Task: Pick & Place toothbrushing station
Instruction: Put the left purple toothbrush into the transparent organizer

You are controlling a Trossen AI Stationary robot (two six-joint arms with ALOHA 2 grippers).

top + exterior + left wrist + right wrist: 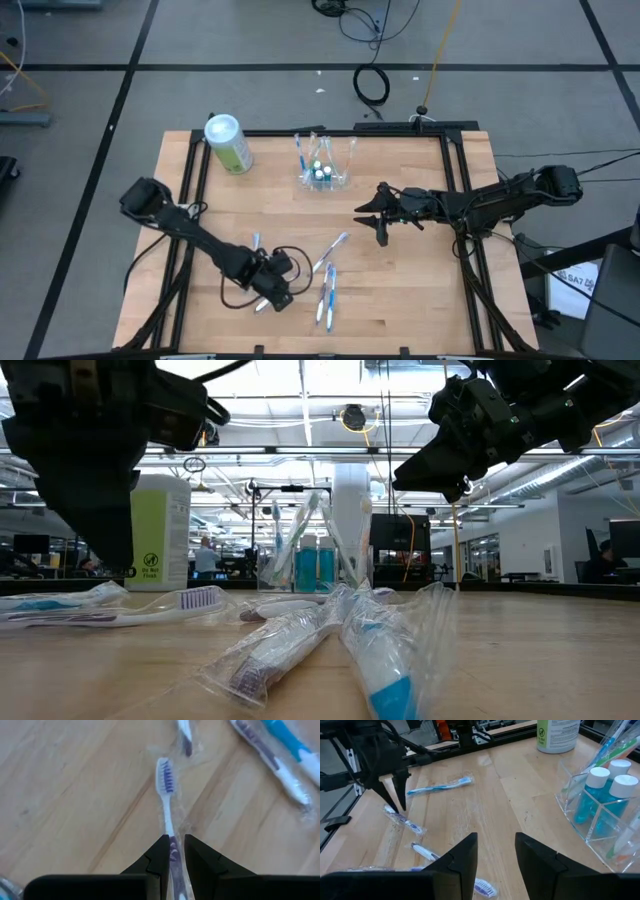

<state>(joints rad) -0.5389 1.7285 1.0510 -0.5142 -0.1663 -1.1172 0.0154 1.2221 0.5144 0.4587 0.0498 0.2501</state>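
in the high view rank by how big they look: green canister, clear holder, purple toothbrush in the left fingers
1. green canister and clear holder: look about alike, so unranked
2. purple toothbrush: mostly hidden under the left gripper

Grey floor point(250, 90) around the table point(420, 300), crossed by dark lines. Black cable coil point(372, 85) and a yellow cord point(437, 50) lying behind the table's far edge. Beyond, a large open hall: white ceiling with beams and strip lights point(300, 420), monitors point(625, 550) at desks, a person point(205, 555) far off.
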